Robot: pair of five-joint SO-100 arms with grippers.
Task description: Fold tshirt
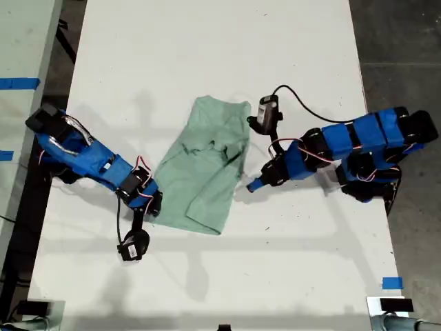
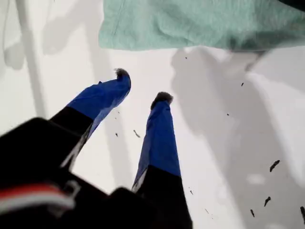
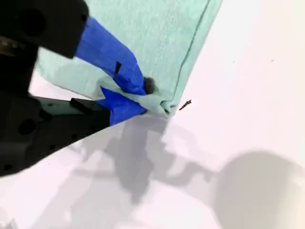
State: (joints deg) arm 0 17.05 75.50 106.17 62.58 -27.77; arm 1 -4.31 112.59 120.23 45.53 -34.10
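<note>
Pinched together, the jaws of my second gripper (image 1: 153, 201) clamp a small fold of the tshirt (image 1: 207, 165) at its hem. This is at the exterior view's left, where the arm reaches in from the table (image 1: 207, 41) edge. In the second wrist view the two blue-taped fingers (image 3: 119, 57) of that gripper (image 3: 143, 95) meet on a bunched corner of mint fabric (image 3: 157, 28), with cloth squeezed between their tips and a stitched hem line running just beside them. The grasped corner sits close to the white surface; whether it is lifted clear I cannot tell.

At the middle of the table, the tshirt lies partly folded and creased, running at a slant from its narrower top end down to a wider lower edge.

Toward the exterior view's right, my first gripper (image 1: 253, 185) hovers above the table just beside the shirt's edge, apart from it. In the first wrist view its jaws stand moderately spread (image 2: 141, 86), with bare table between the dark-tipped fingers (image 2: 159, 133) and nothing held. The shirt's edge (image 2: 200, 24) lies a little beyond the tips.
</note>
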